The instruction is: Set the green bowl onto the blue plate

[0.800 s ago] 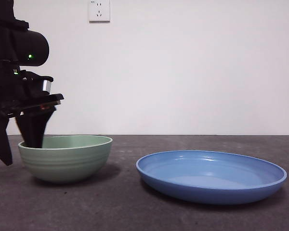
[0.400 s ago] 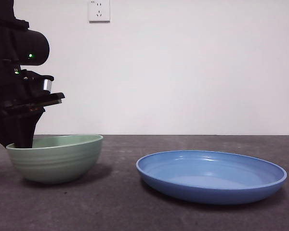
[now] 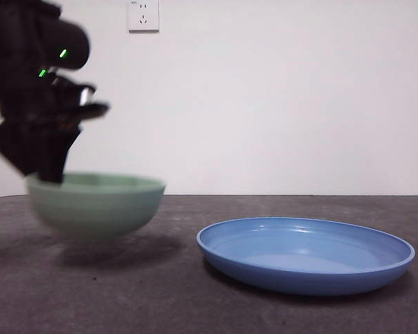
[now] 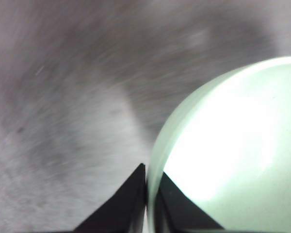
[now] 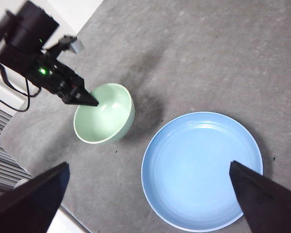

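The blue plate (image 3: 306, 255) lay flat on the dark table (image 3: 195, 306), wide, glossy and probably slippery. Beside it but apart, the green bowl (image 3: 95, 206) hung just clear of the tabletop, its shadow beneath it. It looked rigid, glazed and breakable, likely fairly heavy; the rim seemed the only real purchase. There the left gripper (image 4: 147, 187) pinched the wall, one jaw inside, one outside. The right gripper (image 5: 150, 194) waited high above, jaws spread wide. No brand or writing was legible.

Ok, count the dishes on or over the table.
2: the green bowl, lifted off the table in the left gripper; the blue plate, resting on the table beside it.
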### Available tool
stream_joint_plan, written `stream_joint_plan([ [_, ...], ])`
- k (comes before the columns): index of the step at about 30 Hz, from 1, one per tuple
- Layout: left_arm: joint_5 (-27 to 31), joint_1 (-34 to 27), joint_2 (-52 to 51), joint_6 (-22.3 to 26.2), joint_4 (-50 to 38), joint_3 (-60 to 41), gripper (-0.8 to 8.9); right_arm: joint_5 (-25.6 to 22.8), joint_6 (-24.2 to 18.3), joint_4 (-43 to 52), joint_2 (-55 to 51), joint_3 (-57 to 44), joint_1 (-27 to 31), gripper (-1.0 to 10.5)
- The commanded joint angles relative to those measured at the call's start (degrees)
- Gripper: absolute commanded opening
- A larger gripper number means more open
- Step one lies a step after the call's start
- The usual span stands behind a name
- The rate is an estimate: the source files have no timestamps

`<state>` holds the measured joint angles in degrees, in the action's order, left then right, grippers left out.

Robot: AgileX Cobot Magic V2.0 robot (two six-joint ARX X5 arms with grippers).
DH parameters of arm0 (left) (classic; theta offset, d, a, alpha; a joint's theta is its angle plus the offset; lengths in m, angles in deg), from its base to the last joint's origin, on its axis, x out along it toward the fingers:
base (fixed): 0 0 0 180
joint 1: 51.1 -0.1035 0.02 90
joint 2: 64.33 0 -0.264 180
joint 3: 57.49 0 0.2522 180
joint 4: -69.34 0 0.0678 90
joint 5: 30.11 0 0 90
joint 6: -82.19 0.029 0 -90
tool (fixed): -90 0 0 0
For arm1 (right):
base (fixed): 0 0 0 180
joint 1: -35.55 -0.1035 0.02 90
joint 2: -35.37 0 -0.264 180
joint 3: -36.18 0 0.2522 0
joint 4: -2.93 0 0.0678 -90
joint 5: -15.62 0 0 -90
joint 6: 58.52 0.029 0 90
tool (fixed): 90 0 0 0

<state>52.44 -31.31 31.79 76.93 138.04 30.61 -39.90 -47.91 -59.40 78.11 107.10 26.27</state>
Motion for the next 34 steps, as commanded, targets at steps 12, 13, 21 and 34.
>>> stream_joint_plan([
  [12,-1.0,14.7,11.1,-1.7,5.3,19.5,0.15,0.0,-0.8,0.5,0.2,1.0,-0.1,5.7],
  [13,-1.5,15.6,12.5,-1.9,5.3,20.9,0.15,0.0,-0.8,0.5,0.2,1.0,-0.2,5.7],
  [21,-2.3,21.6,23.6,-1.9,4.2,31.6,0.15,0.0,-0.8,0.5,0.2,1.0,-0.1,5.7],
  [34,-2.3,24.0,29.7,-2.1,0.9,33.3,0.15,0.0,-0.9,0.5,0.2,1.0,-0.1,5.7],
])
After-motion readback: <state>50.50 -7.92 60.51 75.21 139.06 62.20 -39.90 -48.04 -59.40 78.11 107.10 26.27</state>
